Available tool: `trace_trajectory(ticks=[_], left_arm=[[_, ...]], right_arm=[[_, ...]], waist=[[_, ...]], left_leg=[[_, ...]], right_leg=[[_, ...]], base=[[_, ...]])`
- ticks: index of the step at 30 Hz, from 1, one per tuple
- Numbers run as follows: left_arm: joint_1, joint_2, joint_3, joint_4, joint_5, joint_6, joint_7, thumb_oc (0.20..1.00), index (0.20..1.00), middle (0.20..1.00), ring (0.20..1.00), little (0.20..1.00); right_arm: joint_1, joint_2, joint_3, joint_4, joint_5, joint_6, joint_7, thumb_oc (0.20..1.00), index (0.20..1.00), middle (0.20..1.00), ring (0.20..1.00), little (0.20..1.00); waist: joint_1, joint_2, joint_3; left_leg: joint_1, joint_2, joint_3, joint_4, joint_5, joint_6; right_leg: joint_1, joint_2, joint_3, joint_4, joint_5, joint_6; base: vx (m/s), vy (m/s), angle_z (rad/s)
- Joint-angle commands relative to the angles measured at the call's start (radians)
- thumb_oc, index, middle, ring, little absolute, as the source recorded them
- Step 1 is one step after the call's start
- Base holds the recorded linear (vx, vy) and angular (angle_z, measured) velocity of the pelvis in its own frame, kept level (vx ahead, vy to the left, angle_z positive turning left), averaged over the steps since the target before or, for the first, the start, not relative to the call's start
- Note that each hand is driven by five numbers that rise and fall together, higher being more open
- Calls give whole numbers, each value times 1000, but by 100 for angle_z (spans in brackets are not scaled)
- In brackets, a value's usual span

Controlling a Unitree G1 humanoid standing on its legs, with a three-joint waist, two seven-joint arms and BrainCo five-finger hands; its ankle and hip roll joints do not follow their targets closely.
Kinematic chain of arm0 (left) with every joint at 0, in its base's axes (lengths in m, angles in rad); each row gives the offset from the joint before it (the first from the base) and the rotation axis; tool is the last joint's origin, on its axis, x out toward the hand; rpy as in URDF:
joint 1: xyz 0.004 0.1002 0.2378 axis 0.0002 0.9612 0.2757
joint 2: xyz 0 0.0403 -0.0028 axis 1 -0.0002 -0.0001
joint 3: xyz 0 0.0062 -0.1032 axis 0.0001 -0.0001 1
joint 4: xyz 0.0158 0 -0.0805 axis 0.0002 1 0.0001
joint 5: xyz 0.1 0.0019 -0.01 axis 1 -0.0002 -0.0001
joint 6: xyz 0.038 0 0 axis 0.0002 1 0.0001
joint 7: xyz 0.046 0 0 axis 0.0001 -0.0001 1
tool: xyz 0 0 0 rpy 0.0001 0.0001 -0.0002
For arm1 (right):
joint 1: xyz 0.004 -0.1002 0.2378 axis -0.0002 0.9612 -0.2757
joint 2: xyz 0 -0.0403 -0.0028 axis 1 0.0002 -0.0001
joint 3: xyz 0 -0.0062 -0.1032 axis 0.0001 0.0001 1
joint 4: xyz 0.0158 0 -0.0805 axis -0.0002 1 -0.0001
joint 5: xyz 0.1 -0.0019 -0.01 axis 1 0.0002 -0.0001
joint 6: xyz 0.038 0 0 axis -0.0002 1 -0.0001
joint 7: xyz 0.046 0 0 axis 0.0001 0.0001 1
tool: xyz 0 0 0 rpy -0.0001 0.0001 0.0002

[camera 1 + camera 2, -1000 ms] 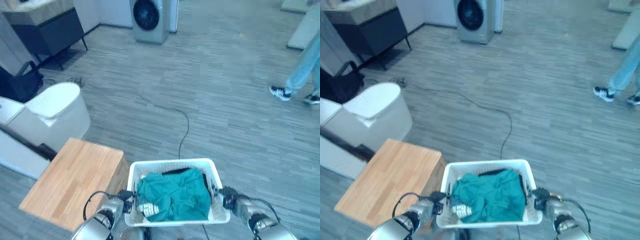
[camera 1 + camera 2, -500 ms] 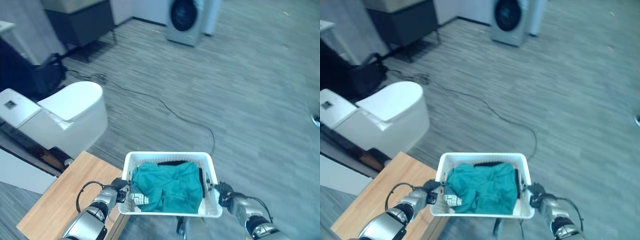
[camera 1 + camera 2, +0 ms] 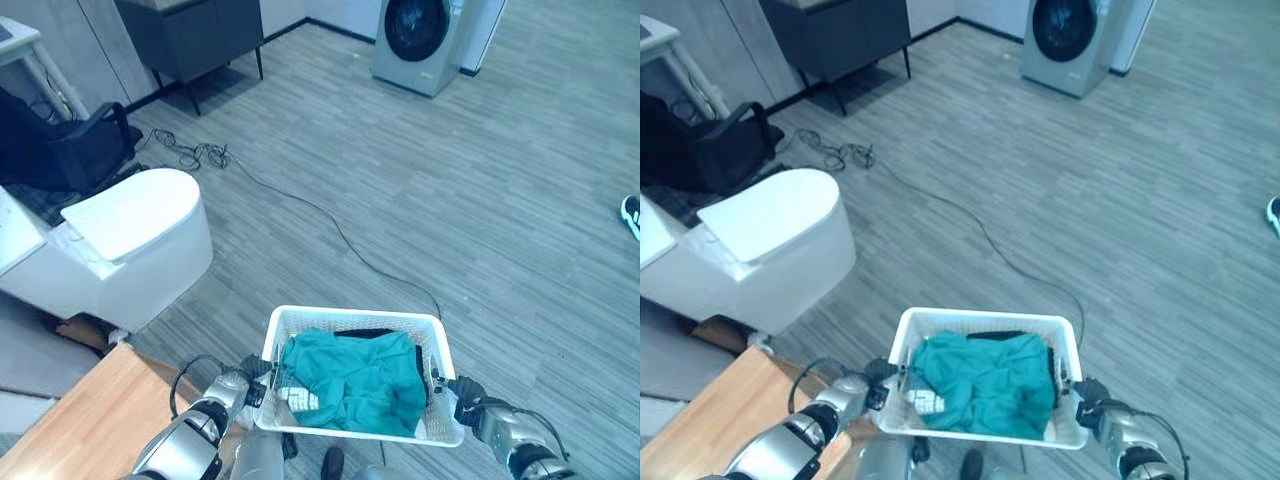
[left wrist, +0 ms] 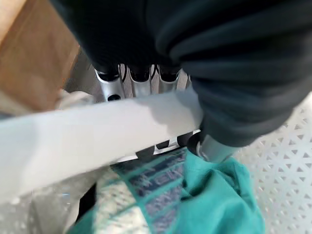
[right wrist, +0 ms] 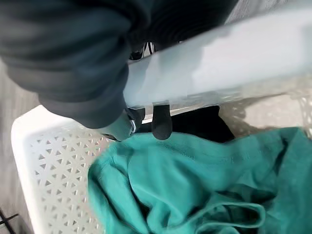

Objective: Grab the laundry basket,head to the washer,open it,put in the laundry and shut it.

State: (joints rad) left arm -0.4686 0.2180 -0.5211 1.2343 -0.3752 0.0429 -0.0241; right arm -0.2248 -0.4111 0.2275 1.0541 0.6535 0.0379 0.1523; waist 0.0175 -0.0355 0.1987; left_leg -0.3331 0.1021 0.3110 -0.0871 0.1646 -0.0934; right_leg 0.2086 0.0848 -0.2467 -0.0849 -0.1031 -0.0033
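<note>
A white perforated laundry basket (image 3: 350, 313) hangs in front of me above the grey floor, held level between both hands. Teal laundry (image 3: 352, 378) lies bunched in it, with a dark piece at the far side and a patterned piece near the left wall. My left hand (image 3: 238, 386) is curled over the basket's left rim (image 4: 97, 131), fingers (image 4: 140, 82) hooked under it. On the opposite rim (image 5: 234, 58) my right hand (image 3: 466, 391) is shut, a dark fingertip (image 5: 162, 123) reaching inside. The silver washer (image 3: 425, 42), with its round dark door shut, stands far ahead, slightly right.
A white toilet-shaped unit (image 3: 130, 235) stands at the left, and a wooden table corner (image 3: 80, 430) shows at the lower left. A dark cabinet (image 3: 195, 30) and a black chair (image 3: 60, 150) are at the far left. A cable (image 3: 330, 225) crosses the floor ahead. A person's shoe (image 3: 631, 215) is at the right edge.
The whole picture has shifted as the camera moved: the wooden table has slid to the lower left and the washer now sits right of centre. Both hands still hold the basket.
</note>
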Motion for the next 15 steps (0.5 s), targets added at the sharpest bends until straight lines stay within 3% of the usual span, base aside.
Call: trace_trajectory(ticks=[1,3,4,5,7,8,9,10,11,12,13,14,15], left_arm=[[-81,20,74,-16,-50,-73,-107,200,200,200,200,200],[-73,24,80,-14,-50,-72,-105,200,200,200,200,200],[-59,37,83,-23,-49,-74,-103,200,200,200,200,200],[-59,37,83,-23,-49,-74,-103,200,200,200,200,200],[-56,49,97,-33,-51,-80,-91,200,200,200,200,200],[-52,68,115,-30,-53,-74,-91,200,200,200,200,200],[-61,72,124,-31,-67,-71,-86,200,200,200,200,200],[-59,73,125,-28,-71,-72,-86,200,200,200,200,200],[-70,72,129,-21,-76,-72,-77,200,200,200,200,200],[-70,72,129,-21,-76,-72,-77,200,200,200,200,200],[-75,72,145,-19,-89,-73,-70,200,200,200,200,200],[-78,67,151,-13,-81,-70,-66,200,200,200,200,200],[-86,61,156,-10,-95,-74,-67,200,200,200,200,200]], right_arm=[[64,-44,-1,-53,22,3,96,200,200,200,200,200],[62,-33,-9,-38,34,4,94,200,200,200,200,200],[66,-9,-9,-30,35,5,101,200,200,200,200,200],[67,-9,-9,-30,35,5,101,200,200,200,200,200],[49,9,6,-33,26,-4,106,200,200,200,200,200],[34,31,35,-51,-3,7,117,200,200,200,200,200],[25,38,48,-77,-13,11,122,200,200,200,200,200],[27,46,56,-82,-20,12,127,200,200,200,200,200],[24,46,71,-82,-29,18,130,200,200,200,200,200],[24,46,71,-82,-29,18,130,200,200,200,200,200],[13,55,80,-93,-44,17,119,200,200,200,200,200],[0,58,89,-94,-58,14,115,200,200,200,200,200],[-15,50,87,-87,-50,17,109,200,200,200,200,200]], waist=[[42,40,-67],[43,37,-78],[46,20,-102],[46,20,-102],[54,8,-107],[48,14,-86],[33,25,-64],[20,28,-57],[-36,45,-29],[-36,46,-30],[-63,43,-4],[-73,43,-8],[-97,37,-13]], left_leg=[[81,3,-62,69,99,-4],[76,-10,-66,113,78,8],[93,-48,-64,159,18,48],[92,-47,-63,160,18,48],[123,-74,-28,177,-38,86],[210,-91,21,162,-83,123],[261,-82,51,144,-95,134],[293,-86,53,134,-119,133],[346,-74,30,118,-124,146],[345,-74,30,119,-124,146],[406,-91,61,108,-156,141],[444,-97,51,104,-192,121],[489,-105,28,92,-213,99]], right_leg=[[62,-174,21,9,30,131],[71,-197,30,28,21,132],[57,-248,55,124,31,140],[56,-248,56,125,31,140],[-6,-295,76,299,122,168],[-107,-352,72,537,282,194],[-164,-380,45,630,332,202],[-181,-393,29,677,332,213],[-337,-239,94,729,264,182],[-337,-239,94,729,265,181],[-385,-318,-58,630,247,178],[-392,-330,-92,551,213,187],[-426,-262,-63,333,209,180]], base=[[590,187,-97],[430,153,-78],[317,123,-59],[481,197,-37],[401,239,3],[470,332,-10],[508,304,-16],[450,111,-71],[354,27,-56],[434,30,-33],[457,52,61],[780,-97,75],[629,-239,41]])
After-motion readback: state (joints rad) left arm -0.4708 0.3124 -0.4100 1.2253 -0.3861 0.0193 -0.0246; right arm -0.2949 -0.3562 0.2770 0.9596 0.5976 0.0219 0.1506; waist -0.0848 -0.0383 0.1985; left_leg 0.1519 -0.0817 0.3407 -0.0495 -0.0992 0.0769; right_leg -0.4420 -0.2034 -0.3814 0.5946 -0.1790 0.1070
